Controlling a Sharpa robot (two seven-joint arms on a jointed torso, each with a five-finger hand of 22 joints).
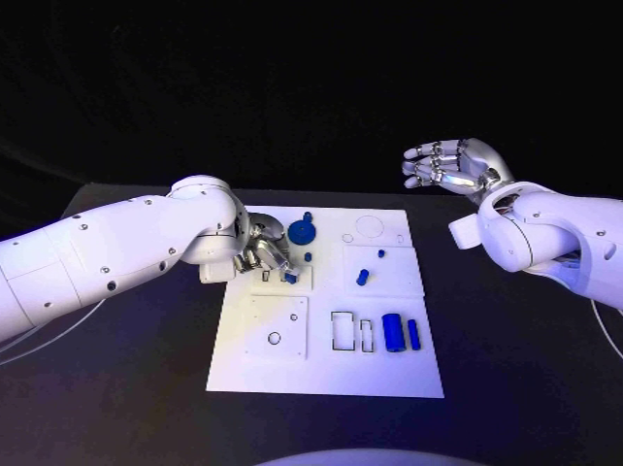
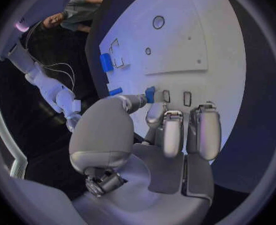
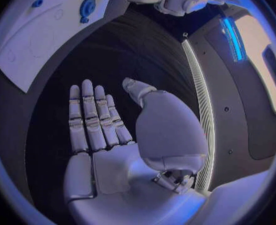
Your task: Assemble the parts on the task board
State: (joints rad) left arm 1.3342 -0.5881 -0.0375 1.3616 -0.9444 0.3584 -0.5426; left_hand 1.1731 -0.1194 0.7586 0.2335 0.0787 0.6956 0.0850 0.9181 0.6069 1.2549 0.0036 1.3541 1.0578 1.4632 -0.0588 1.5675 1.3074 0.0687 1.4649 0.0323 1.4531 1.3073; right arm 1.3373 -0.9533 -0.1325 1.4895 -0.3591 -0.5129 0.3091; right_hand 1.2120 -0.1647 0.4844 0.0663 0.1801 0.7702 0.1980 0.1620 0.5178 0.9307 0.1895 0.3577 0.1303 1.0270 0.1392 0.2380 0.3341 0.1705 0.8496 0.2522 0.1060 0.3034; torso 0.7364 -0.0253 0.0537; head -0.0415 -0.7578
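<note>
The left hand (image 1: 263,254) sits low over the left part of the white board (image 1: 256,364), fingers curled down, pinching a small blue block (image 2: 150,94) at its tip beside two narrow slots (image 2: 176,97), probably to seat it there. The block is short, squarish and plain blue. Further right on the board lie a round blue disc (image 1: 302,231), small pegs (image 1: 364,277) and a blue cylinder (image 1: 391,332). The right hand (image 1: 456,165) hangs raised beyond the board's far right corner, fingers spread, holding nothing, likely keeping clear.

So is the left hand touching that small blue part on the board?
Touching: in the left wrist view the left hand pinches the small blue part at its fingertips.
</note>
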